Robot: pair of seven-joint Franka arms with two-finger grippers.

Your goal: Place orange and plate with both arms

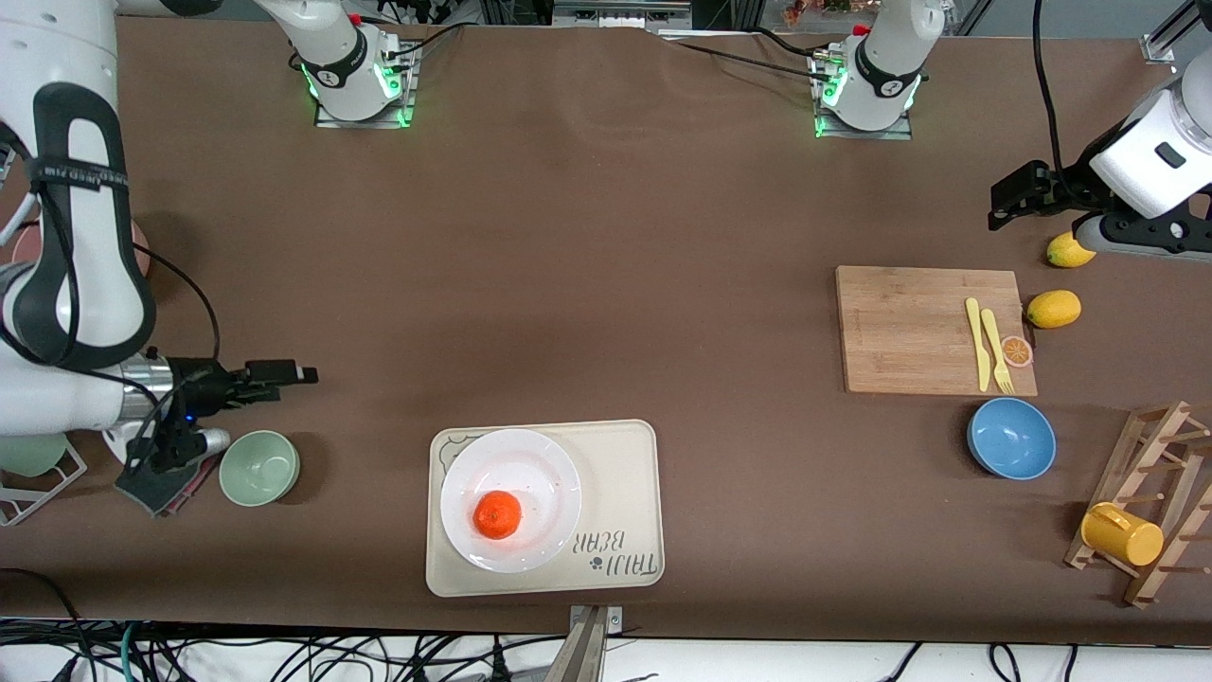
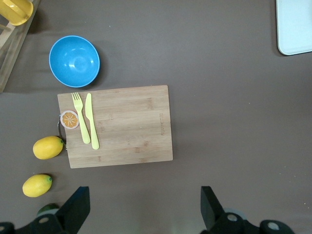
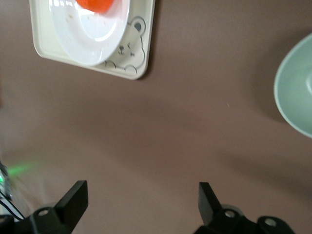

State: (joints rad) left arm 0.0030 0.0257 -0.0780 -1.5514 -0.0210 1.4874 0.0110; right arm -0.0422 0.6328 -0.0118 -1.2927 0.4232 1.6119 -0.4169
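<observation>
The orange (image 1: 497,514) sits on the plate (image 1: 544,469), which rests on the bear-print tray (image 1: 625,493) near the table's front edge, with bare tabletop all around, while the left gripper (image 2: 144,209) and the right gripper (image 3: 141,204) hover wide open and empty.

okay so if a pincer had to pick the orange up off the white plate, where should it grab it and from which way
Probably straight from above, closing across the widest middle of the orange. It is a small round fruit sitting loose in the plate, which rests on the bear-print tray. The plate's shallow rim would hinder a low sideways approach, while nothing stands over the fruit. Both pincers are open and well away.
</observation>
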